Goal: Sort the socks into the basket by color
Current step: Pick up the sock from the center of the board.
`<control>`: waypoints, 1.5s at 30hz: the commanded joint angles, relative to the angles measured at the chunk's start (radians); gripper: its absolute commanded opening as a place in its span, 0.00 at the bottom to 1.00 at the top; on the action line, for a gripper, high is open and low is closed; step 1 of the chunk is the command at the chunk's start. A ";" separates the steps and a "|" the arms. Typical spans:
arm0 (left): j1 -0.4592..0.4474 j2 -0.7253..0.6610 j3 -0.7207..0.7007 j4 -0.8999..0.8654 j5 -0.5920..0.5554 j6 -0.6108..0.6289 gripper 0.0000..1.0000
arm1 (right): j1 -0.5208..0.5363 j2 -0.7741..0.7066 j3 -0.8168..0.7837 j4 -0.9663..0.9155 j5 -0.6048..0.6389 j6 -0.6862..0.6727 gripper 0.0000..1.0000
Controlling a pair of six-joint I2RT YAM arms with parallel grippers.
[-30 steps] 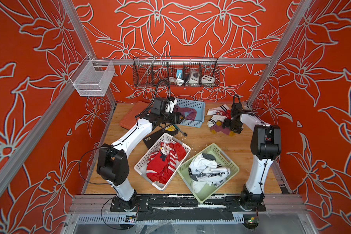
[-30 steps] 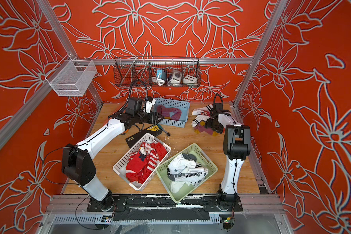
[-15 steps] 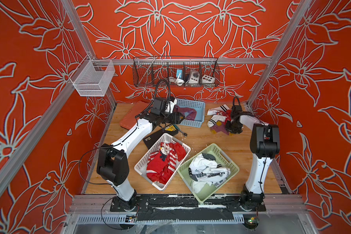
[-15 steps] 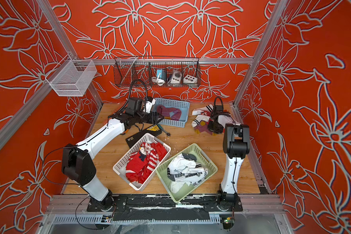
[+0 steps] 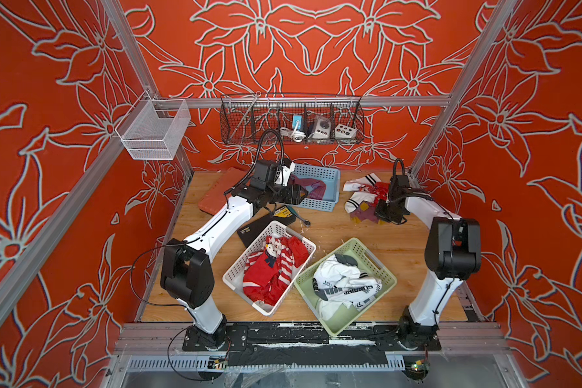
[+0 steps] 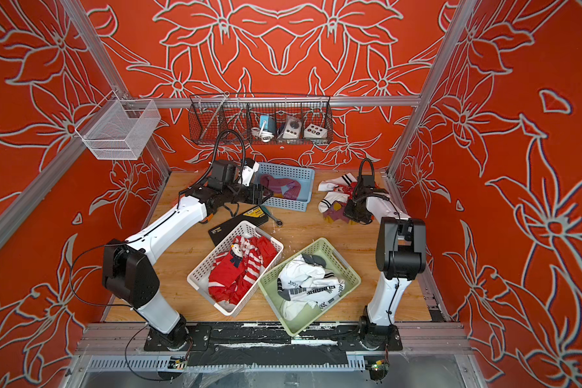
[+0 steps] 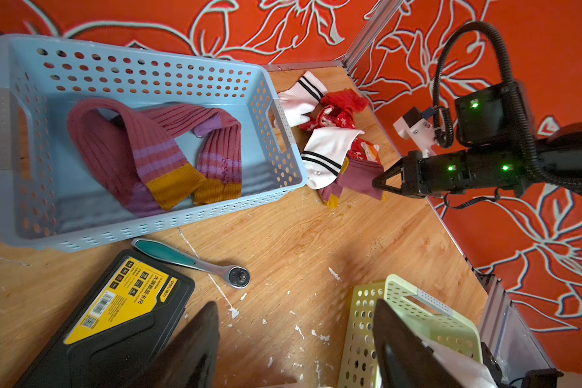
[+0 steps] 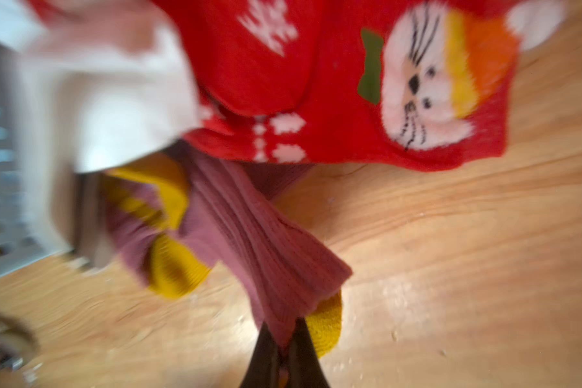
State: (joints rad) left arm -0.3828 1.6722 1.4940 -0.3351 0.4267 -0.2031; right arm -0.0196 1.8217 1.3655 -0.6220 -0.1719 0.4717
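Sitting nearest on the wooden surface are two of the three perforated plastic baskets. The white basket, near centre, is heaped with red socks, several white-striped and one showing a snowman face. Just right of it, the pale green basket holds a heap of white socks with black and grey marks. Both heaps are too tangled to count.

Just beyond the white basket lie one flat black case with a yellow label and one ratchet wrench with a teal handle. The left pincer hangs above this stretch, its two dark fingers spread wide with nothing between them.

Farther back, at far centre, the light blue basket contains two ribbed purple socks, each with lilac stripes and a mustard-yellow cuff, one draped over the other.

To its right, in the far right corner, a loose pile rests on the surface. It has two white socks with black stripes, a few red patterned socks, one carrying a white cat face, and a purple sock with yellow patches. The right pincer is pressed together on the edge of that purple sock at the pile's near side, the fabric pinched between its tips.
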 commanded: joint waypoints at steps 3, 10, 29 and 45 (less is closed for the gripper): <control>-0.032 -0.014 0.033 0.005 0.036 0.034 0.71 | 0.015 -0.152 -0.065 0.021 -0.072 0.060 0.00; -0.072 -0.030 0.019 0.029 0.073 0.060 0.72 | 0.038 -0.303 -0.090 0.046 -0.135 0.080 0.00; -0.136 -0.037 0.044 0.148 0.244 0.022 0.76 | 0.097 -0.485 -0.043 0.095 -0.300 0.082 0.00; -0.178 0.041 0.150 0.243 0.365 -0.073 0.78 | 0.163 -0.490 -0.039 0.302 -0.602 0.133 0.00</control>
State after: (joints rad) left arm -0.5518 1.6878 1.6173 -0.1371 0.7414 -0.2466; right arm 0.1307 1.3468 1.2964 -0.4160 -0.6830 0.5709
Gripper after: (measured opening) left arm 0.775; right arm 0.055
